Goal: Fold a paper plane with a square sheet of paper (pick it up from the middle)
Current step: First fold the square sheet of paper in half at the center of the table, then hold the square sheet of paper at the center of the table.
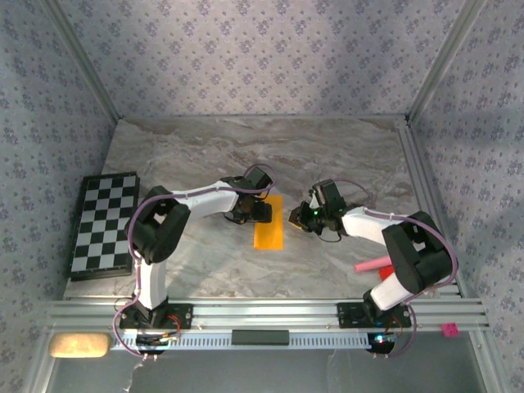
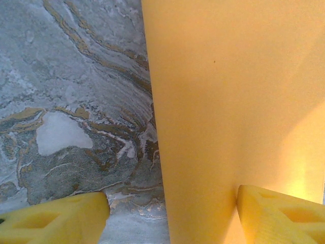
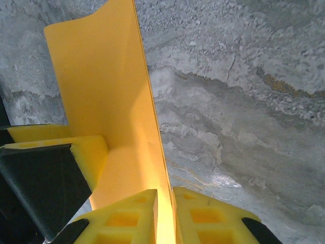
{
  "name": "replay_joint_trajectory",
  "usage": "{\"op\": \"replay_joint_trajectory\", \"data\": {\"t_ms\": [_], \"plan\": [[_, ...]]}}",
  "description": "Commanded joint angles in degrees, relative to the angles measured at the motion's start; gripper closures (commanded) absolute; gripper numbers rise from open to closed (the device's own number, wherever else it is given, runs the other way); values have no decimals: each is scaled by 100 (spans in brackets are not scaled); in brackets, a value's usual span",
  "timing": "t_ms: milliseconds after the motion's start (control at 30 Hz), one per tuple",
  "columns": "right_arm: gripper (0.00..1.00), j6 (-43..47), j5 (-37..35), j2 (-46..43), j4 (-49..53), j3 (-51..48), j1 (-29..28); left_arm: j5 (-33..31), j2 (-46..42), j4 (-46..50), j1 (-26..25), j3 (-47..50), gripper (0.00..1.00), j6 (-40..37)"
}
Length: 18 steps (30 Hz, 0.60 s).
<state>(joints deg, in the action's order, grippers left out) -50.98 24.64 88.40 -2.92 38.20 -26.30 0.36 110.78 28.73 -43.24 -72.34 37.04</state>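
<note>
The square sheet of paper (image 1: 268, 223) lies near the middle of the marble table (image 1: 327, 155), between the two grippers. From the top camera it looks like a narrow orange-yellow rectangle, longer than it is wide, so it seems to be folded or partly raised; which of the two, this view does not tell.

The right gripper (image 3: 163, 206) is closing on the paper. In the right wrist view its two yellow fingers (image 3: 124, 218) stand almost together, with only the thin edge of the sheet between them. From these fingers the paper stretches away, low along the table surface. On the left side of the same view a yellow finger with a black part (image 3: 84, 150) meets the lower part of the sheet; it appears to belong to the other arm.

The left gripper (image 2: 172, 216) is wide open and holds nothing. In the left wrist view one finger (image 2: 56, 221) is over the bare marble and the other finger (image 2: 279, 213) is over the paper, so the straight left edge of the sheet runs between them. Whether these fingers press on the surface cannot be told.

A black-and-white chequered board (image 1: 102, 225) rests at the left edge of the table, well apart from the paper. A pink stick (image 1: 372, 264) lies near the right arm's base.
</note>
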Motion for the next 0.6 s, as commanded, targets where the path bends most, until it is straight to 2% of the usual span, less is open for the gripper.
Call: {"op": "replay_joint_trajectory", "data": {"t_ms": [0,133,333,567], "plan": [[84,132,-58,28,114,118,-32,-81,585,-281,49,176,28,-143],[84,119,179,96,-133,142,-58,-55,597,-291,41,176,28,-139],[100,163,208,458,-51,523,-183,-54,609,-291,45,193,28,-131],[100,153,143,925,-15,915,-259,-38,611,-307,41,202,28,-85]]}}
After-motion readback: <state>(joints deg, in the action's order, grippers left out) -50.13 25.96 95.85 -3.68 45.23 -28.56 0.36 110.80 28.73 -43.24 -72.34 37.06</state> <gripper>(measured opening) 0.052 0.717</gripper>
